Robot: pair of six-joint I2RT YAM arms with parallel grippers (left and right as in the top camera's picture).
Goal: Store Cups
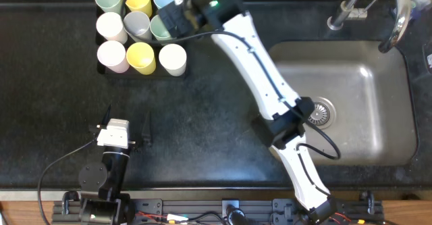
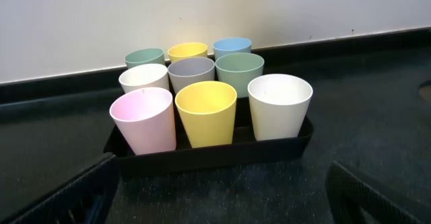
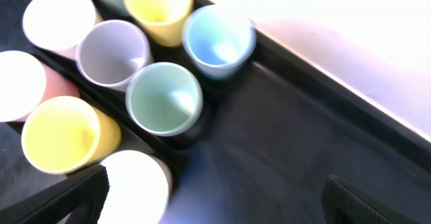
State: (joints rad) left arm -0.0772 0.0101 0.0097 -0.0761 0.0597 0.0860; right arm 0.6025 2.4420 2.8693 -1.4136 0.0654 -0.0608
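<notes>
I am seeing the left gripper (image 1: pixel 125 122) resting low over the dark counter (image 1: pixel 202 130), its fingers spread wide and holding nothing. It is facing the black tray (image 2: pixel 202 158), which is sitting farther up by the wall. All nine cups (image 2: pixel 206 113) are standing upright in that tray, in three rows of three. The right gripper (image 3: pixel 215 207) is hovering over the tray's right side, above the green cup (image 3: pixel 164 97) and the blue cup, fingers gaping wide and empty. The sink (image 1: pixel 364 117) is lying at the right.
</notes>
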